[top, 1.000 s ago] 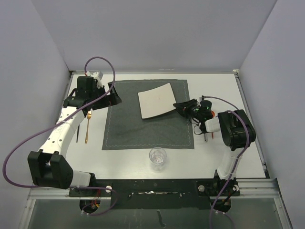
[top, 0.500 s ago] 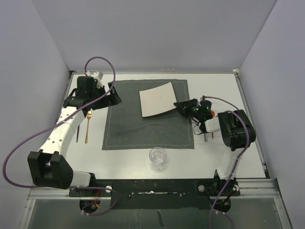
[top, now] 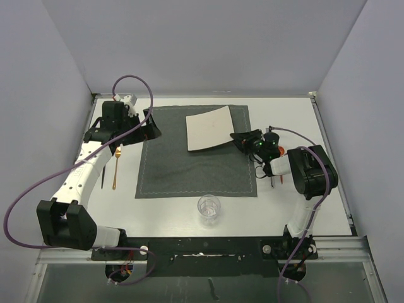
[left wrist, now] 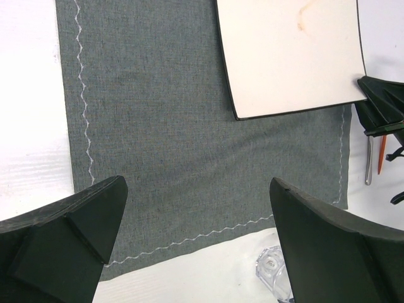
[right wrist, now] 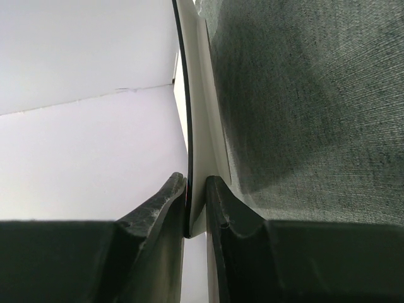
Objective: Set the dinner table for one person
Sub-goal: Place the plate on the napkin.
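Observation:
The white square plate (top: 210, 128) lies tilted over the far right part of the dark grey placemat (top: 189, 167) on the dinner table (top: 297, 117). My right gripper (top: 237, 139) is shut on the plate's near right corner; in the right wrist view both fingers (right wrist: 172, 208) clamp the plate's edge (right wrist: 197, 126) above the placemat (right wrist: 303, 95). My left gripper (top: 151, 125) hovers open and empty over the placemat's left edge; its wrist view (left wrist: 196, 240) shows the placemat (left wrist: 158, 126), the plate (left wrist: 290, 57) and the right gripper (left wrist: 382, 104).
A clear glass (top: 209, 209) stands near the placemat's front edge, also in the left wrist view (left wrist: 273, 271). A gold utensil (top: 117, 167) and a dark one (top: 103, 177) lie left of the placemat. Utensils (top: 273, 178) lie right of it (left wrist: 369, 161). Grey walls surround the table.
The right gripper has shifted the plate slightly to the right and away. The left arm has not moved.

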`<state>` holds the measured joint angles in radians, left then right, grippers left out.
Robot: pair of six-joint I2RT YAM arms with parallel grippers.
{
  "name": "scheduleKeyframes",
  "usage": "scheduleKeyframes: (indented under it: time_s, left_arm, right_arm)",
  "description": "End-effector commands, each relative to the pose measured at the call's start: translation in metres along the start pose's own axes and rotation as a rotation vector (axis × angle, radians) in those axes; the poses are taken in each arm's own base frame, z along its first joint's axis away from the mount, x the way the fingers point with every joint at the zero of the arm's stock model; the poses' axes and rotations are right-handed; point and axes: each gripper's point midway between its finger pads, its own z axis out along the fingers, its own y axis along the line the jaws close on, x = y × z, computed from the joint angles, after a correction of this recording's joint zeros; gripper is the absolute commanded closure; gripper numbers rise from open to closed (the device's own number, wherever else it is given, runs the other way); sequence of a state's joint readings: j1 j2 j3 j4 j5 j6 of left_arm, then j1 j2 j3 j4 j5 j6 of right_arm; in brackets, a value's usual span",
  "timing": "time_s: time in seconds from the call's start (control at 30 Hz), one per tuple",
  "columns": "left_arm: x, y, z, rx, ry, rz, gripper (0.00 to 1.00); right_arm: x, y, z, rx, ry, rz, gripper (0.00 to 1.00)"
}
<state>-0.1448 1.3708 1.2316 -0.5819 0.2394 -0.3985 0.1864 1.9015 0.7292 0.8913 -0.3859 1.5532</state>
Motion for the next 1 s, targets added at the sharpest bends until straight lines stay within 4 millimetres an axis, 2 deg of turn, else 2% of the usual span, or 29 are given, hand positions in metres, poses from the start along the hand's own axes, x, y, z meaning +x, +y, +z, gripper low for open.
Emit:
scheduleKeyframes:
  time_s: [0.0, 0.47, 0.97]
  left_arm:
    - [-0.013, -0.008, -0.006, 0.037, -0.061, 0.032, 0.02]
    - [-0.005, -0.007, 0.001, 0.050, -0.036, 0.028, 0.02]
    - [-0.002, -0.008, 0.005, 0.068, -0.021, 0.023, 0.02]
  right_arm:
    - [0.003, 0.120, -0.016, -0.411, -0.029, -0.107, 1.00]
    - [0.031, 0.112, 0.001, -0.437, -0.034, -0.079, 1.00]
    - [0.038, 0.101, -0.007, -0.439, -0.085, -0.070, 1.00]
